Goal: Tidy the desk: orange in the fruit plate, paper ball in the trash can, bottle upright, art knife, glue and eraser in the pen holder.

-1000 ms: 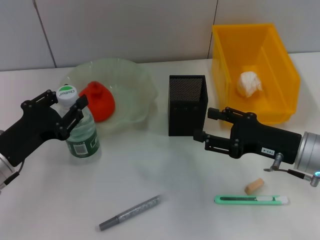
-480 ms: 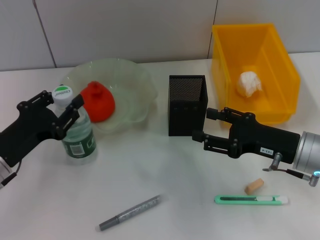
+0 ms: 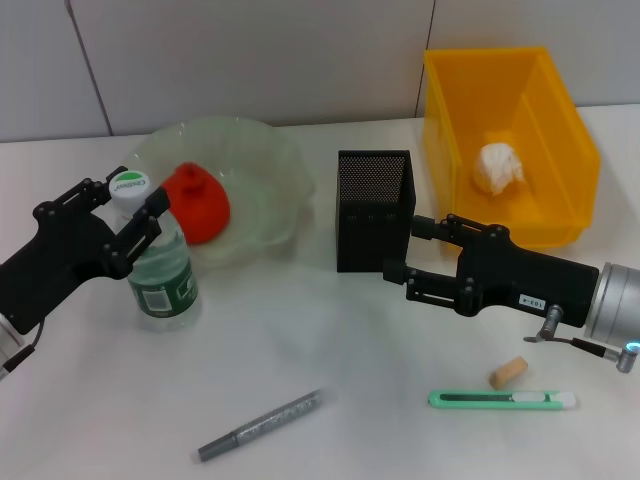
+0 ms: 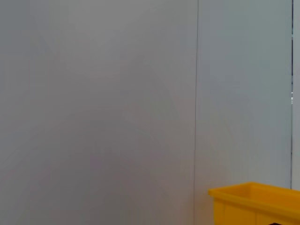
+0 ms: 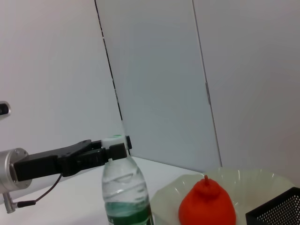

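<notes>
At centre left, the left gripper (image 3: pixel 125 222) fingers are around the cap of the upright bottle; mid-right, the right gripper (image 3: pixel 408 253) hovers, fingers apart.

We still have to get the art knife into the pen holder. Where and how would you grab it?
The art knife lies flat, long axis across the desk, just nearer than the eraser. Probably best: the right gripper comes from above and pinches its narrow width near the middle, fingers clear of the eraser.

Left hand (image 3: pixel 128 222) around upright bottle (image 3: pixel 155 258), right hand (image 3: pixel 402 251) beside pen holder (image 3: pixel 374 210)
</notes>
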Robot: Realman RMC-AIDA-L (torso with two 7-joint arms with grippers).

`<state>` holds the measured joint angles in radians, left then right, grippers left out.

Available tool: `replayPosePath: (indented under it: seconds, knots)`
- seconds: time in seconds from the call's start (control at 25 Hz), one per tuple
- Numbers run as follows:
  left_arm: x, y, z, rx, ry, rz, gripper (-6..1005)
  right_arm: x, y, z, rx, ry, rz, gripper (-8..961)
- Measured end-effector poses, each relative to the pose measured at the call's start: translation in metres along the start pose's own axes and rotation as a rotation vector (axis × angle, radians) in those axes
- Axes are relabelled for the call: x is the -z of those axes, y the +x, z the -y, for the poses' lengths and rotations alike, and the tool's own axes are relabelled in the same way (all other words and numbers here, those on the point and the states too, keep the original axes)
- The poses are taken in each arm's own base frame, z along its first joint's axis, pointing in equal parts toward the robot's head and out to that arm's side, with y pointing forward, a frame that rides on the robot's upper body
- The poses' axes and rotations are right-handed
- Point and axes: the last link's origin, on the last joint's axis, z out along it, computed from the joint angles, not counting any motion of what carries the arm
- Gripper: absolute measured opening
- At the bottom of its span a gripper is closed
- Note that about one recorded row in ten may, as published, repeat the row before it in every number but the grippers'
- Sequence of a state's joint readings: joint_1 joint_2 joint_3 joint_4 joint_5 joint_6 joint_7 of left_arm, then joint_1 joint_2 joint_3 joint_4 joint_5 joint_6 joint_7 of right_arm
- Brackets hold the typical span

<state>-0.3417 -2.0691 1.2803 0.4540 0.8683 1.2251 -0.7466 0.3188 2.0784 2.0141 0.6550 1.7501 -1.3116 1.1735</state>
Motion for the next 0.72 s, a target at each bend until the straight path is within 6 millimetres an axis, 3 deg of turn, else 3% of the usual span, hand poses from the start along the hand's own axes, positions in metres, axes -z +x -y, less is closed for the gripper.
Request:
replayPosePath:
  seconds: [0.44,0.56,0.72]
  knots:
    - [0.001,0.005,-0.004,-0.006,-0.029,-0.036,592,-0.001,0.0,-0.001,0.0,-0.004,-0.002,771]
    - [0.003,0.008,-0.005,-0.004,-0.038,-0.055,795,-0.001,0.0,-0.001,0.001,-0.004,-0.002,771]
    - [0.006,0.014,-0.005,0.001,-0.047,-0.098,789,-0.001,0.0,-0.001,0.0,-0.003,-0.002,771]
